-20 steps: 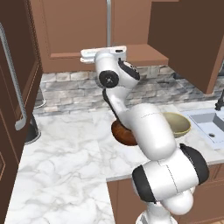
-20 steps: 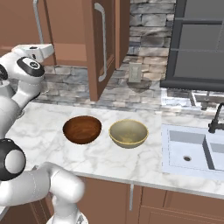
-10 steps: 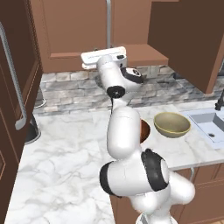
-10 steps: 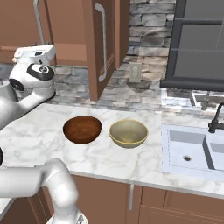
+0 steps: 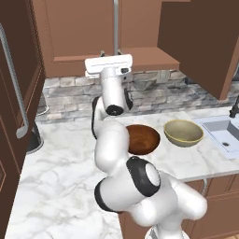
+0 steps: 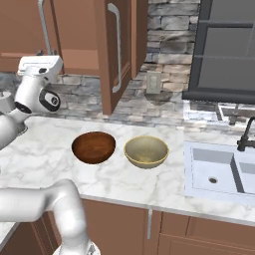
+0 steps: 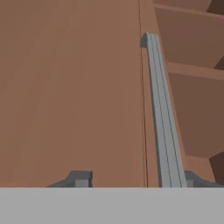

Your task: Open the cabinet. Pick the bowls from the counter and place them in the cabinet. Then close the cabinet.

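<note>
The cabinet hangs over the counter; its right door is swung open and its left door is closed. My gripper is up against the left door's lower edge, jaws apart around the bottom of its silver bar handle. The bar lies close to the right fingertip, and a wide gap separates it from the left one. The hand sits just below that handle. Two bowls rest on the counter: a dark wooden one and a pale beige one.
A sink with a dark faucet is set into the counter on the right. A black-framed unit hangs above it. A tall dark brown door with a curved handle stands at the left. Bare shelves show inside the cabinet.
The arm's elbow has swung round and the hand has settled slightly lower on the left door's handle. The jaws are still wide open around the bar. The bowls have not moved.
</note>
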Motion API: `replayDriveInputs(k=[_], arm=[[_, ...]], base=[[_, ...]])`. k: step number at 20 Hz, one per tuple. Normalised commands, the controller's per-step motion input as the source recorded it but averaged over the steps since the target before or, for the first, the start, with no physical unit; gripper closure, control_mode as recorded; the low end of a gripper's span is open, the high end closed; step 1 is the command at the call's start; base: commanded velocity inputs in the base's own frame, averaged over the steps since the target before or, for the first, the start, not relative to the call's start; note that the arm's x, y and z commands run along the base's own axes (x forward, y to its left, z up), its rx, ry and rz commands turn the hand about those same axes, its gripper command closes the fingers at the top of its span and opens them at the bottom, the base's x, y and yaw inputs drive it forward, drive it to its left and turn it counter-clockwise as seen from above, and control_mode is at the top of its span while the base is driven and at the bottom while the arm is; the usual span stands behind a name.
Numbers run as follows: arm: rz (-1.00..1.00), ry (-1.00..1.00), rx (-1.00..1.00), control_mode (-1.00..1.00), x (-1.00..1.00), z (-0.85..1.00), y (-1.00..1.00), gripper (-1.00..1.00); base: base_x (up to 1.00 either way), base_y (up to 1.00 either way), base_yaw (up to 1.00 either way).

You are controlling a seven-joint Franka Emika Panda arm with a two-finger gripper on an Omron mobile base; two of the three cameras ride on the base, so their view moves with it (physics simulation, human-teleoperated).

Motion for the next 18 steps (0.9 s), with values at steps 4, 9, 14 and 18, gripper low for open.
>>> replayDriveInputs(k=[4, 9, 14, 18], arm=[[-0.10, 0.11, -0.03, -1.00, 0.94, 0.00, 0.43, 1.00], [-0.03, 0.30, -0.08, -1.00, 0.39, 0.46, 0.55, 1.00], [0.03, 0.34, -0.18, -1.00, -0.33, 0.69, 0.99, 1.00], [0.11, 0.40, -0.25, -1.00, -0.64, 0.52, 1.00, 1.00]], base=[[0.00, 0.00, 0.00], [0.00, 0.00, 0.00], [0.00, 0.00, 0.00], [0.00, 0.00, 0.00]])
